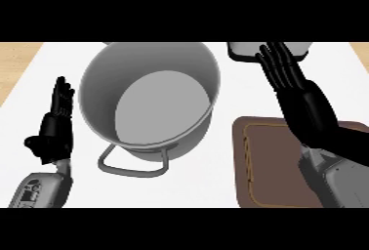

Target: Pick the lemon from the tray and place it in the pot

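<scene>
pot: centre of tabletop, handle near
tray: brown, right of pot
right hand: fingers straight, released, above tray
left hand: resting left, fingers straight

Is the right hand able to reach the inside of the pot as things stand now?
Probably yes. The right hand is open, raised above the brown tray, just right of the pot. The pot's mouth is open and uncovered, and nothing stands between them.

Grey pot upright, brown tray to its right
</scene>
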